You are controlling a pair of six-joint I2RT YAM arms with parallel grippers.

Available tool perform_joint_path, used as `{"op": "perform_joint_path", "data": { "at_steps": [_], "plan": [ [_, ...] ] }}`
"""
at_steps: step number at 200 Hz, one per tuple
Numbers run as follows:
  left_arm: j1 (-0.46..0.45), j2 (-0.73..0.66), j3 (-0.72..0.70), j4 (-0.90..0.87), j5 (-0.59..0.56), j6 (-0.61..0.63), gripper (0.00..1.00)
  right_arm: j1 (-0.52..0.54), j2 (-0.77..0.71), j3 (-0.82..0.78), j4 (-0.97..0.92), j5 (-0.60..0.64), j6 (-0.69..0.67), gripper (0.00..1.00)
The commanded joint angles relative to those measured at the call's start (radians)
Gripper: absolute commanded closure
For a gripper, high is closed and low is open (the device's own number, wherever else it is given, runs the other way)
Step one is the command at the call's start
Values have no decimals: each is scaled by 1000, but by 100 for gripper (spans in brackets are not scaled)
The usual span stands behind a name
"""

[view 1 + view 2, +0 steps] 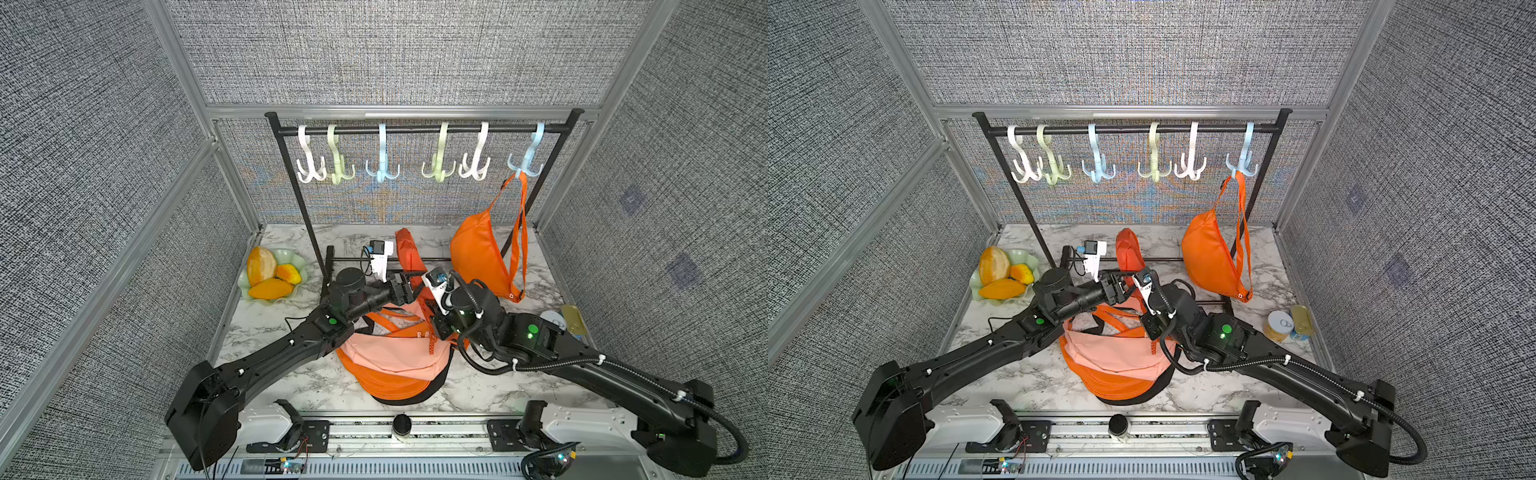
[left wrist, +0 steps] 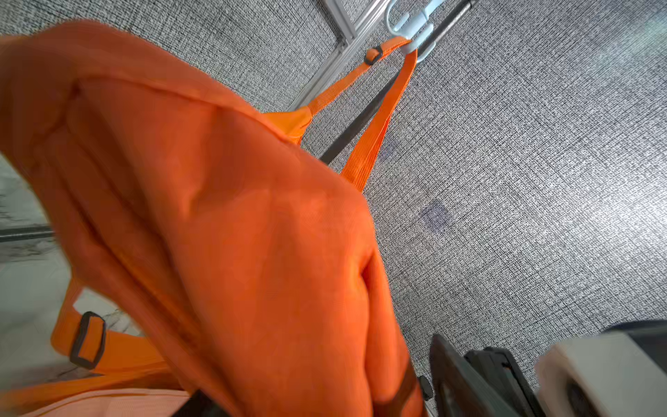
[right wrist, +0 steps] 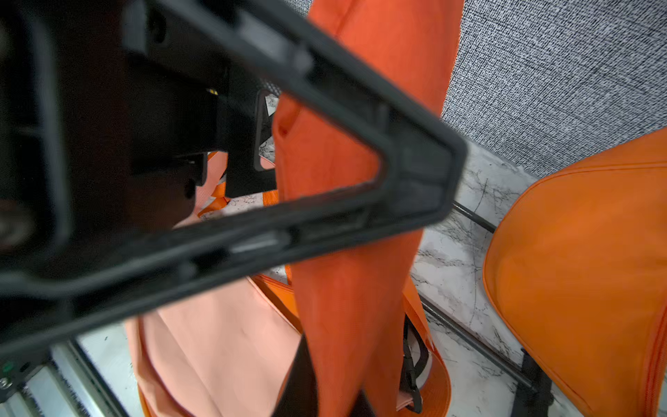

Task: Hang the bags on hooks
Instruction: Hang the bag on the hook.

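Observation:
A pink-and-orange bag (image 1: 395, 357) (image 1: 1117, 357) lies on the marble table. A separate soft red-orange bag is raised upright between both arms. My right gripper (image 1: 428, 305) (image 1: 1148, 309) (image 3: 328, 397) is shut on the red-orange bag's lower part. My left gripper (image 1: 409, 291) (image 1: 1125, 286) (image 2: 296, 400) has its jaws on either side of that bag, higher up. One of its black fingers (image 3: 415, 169) crosses in front of that bag; whether it presses the bag is unclear. The black rack (image 1: 415, 129) carries several hooks.
Another orange bag (image 1: 478, 253) (image 1: 1208, 257) (image 3: 584, 270) hangs by its strap from the rightmost blue hook (image 1: 528, 162) (image 1: 1241, 162) (image 2: 408, 21). A green bowl (image 1: 291, 253) of fruit sits at the left. Cans (image 1: 571, 318) (image 1: 1281, 326) stand at the right edge.

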Motion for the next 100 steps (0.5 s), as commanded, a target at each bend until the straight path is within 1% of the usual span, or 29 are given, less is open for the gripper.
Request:
{"op": "perform_joint_path", "data": {
  "at_steps": [1, 15, 29, 38, 44, 49, 56, 65, 73, 85, 100],
  "plan": [
    [-11, 22, 31, -30, -24, 42, 38, 7, 11, 3, 37, 81, -1, 100],
    [-18, 33, 50, -66, -35, 60, 50, 10, 17, 6, 34, 82, -2, 100],
    [-22, 34, 58, -95, -46, 73, 68, 13, 22, 9, 30, 79, -4, 100],
    [-23, 32, 62, -114, -51, 87, 77, 13, 19, 10, 27, 75, -4, 100],
    [-22, 28, 64, -127, -52, 101, 82, 13, 14, 12, 22, 68, -5, 94],
    [-22, 23, 65, -139, -49, 117, 87, 13, 9, 14, 17, 56, -7, 87],
    [-22, 13, 63, -148, -36, 141, 94, 14, -7, 17, 9, 31, -12, 73],
    [-23, -2, 57, -154, -11, 176, 97, 13, -36, 13, 10, -10, -22, 53],
    [-20, -20, 52, -165, 16, 210, 100, 13, -71, 1, 20, -38, -30, 42],
    [-18, -48, 55, -202, 55, 261, 100, 13, -133, -24, 38, -48, -33, 32],
    [-7, -78, 74, -262, 119, 321, 100, 1, -216, -58, 53, -21, -33, 32]
  ]
}}
